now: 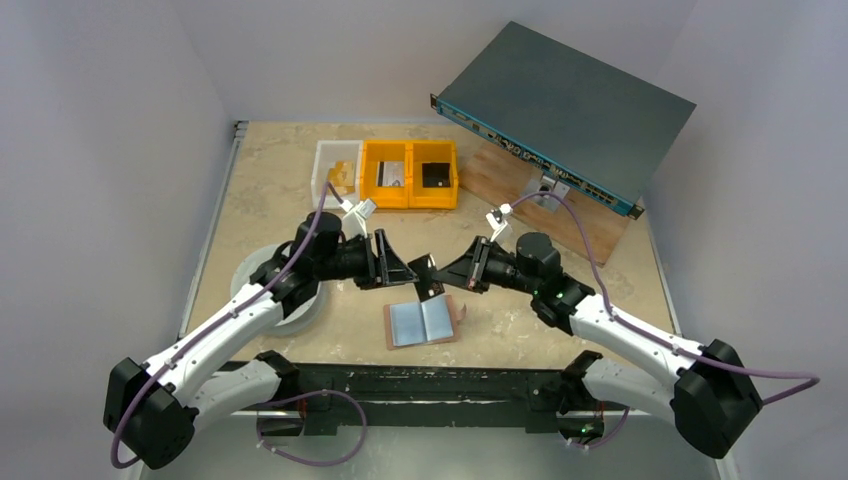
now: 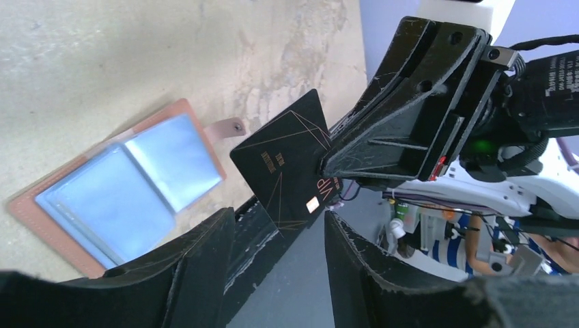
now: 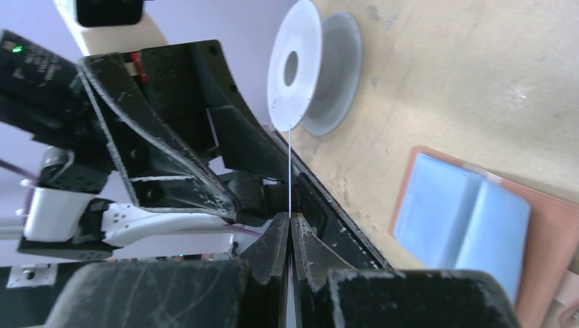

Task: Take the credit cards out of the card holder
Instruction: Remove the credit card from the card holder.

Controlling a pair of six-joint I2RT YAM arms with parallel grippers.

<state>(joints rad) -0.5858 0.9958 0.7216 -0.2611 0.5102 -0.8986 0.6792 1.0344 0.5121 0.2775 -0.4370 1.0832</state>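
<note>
r tool [image 3: 290,224] pinched shut on black card [image 2: 287,167]; l tool [image 2: 280,229] part open, jaws flanking it.

A finger [image 2: 205,266] of the left pincer [image 2: 280,229] is hiding the near corner of the blurred pinkish-tan leather card holder [image 2: 116,184]. The right wrist view is cropping that holder and showing the black gold-lined card [image 3: 289,171] only edge-on. What is lying in the yellow plastic bins [image 1: 400,202] is appearing too small to identify.
</note>
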